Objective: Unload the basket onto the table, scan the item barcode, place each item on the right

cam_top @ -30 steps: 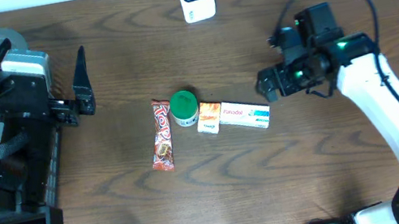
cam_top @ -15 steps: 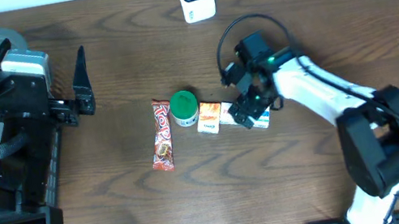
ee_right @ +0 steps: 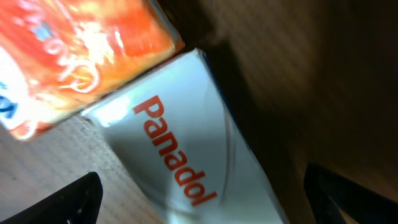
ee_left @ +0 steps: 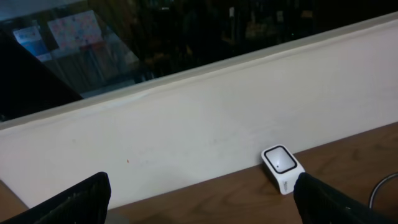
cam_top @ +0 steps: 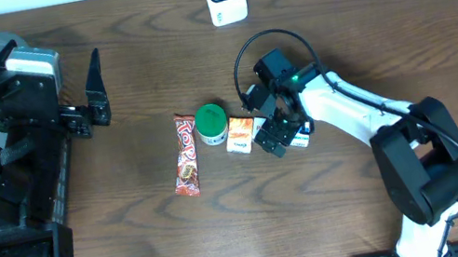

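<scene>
The right gripper (cam_top: 274, 136) hangs directly over the white cardboard Panadol box (ee_right: 180, 155), jaws spread wide with the box lying between them. The box rests flat on the brown wooden table (cam_top: 135, 239), just beside a small orange-and-white carton (cam_top: 239, 134).

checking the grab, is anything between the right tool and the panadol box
Nothing visible: the open right tool hangs directly over the Panadol box, with the orange box close beside it.

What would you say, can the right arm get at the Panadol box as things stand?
Probably yes: the right claw hangs open just above the Panadol box, nothing lying between them, though the orange box sits close against one end.
</scene>
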You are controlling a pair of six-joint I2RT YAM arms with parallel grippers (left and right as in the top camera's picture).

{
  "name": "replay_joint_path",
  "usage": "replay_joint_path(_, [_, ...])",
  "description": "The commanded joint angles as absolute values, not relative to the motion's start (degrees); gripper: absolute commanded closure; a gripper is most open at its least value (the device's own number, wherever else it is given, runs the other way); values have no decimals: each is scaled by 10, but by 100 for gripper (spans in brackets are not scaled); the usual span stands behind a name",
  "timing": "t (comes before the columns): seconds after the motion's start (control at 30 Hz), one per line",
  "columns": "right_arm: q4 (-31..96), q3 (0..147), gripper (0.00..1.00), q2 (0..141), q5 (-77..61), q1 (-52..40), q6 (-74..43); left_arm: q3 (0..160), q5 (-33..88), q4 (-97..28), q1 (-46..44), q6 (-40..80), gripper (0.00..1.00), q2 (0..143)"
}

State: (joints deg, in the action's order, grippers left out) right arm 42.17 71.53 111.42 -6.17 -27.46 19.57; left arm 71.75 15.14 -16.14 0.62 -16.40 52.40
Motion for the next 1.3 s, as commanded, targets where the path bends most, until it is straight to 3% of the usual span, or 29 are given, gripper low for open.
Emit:
replay_joint_path(0.0, [422, 724, 1, 1147, -61, -278, 202, 717, 154, -157, 4, -167, 6, 522])
replay_joint_path(0.23, [422, 724, 24, 1170, -66, -279, 171, 717, 154, -156, 4, -167, 6, 521])
replay_joint_path(0.37, [434, 732, 27, 1166, -96, -278, 150, 717, 154, -155, 4, -167, 6, 519])
replay_joint_path(0.57, [484, 781, 44, 1166, -151, -277, 123, 717, 154, -155, 4, -167, 6, 519])
replay_joint_path(0.67, [506, 801, 42, 1166, -148, -277, 123, 717, 154, -155, 4, -167, 6, 519])
replay_joint_path(0.73, [507, 801, 26, 1166, -113, -277, 123, 717, 154, -155, 4, -167, 6, 519])
replay_joint_path(0.8, [512, 801, 17, 1168, -77, -278, 123, 717, 154, -155, 4, -167, 6, 519])
replay_joint_path(1.03, [500, 780, 16, 1176, -50, -279, 123, 717, 154, -153, 4, -167, 6, 519])
replay_joint_path(1.27, [469, 707, 26, 1178, -50, -279, 111, 717, 154, -153, 4, -169, 6, 519])
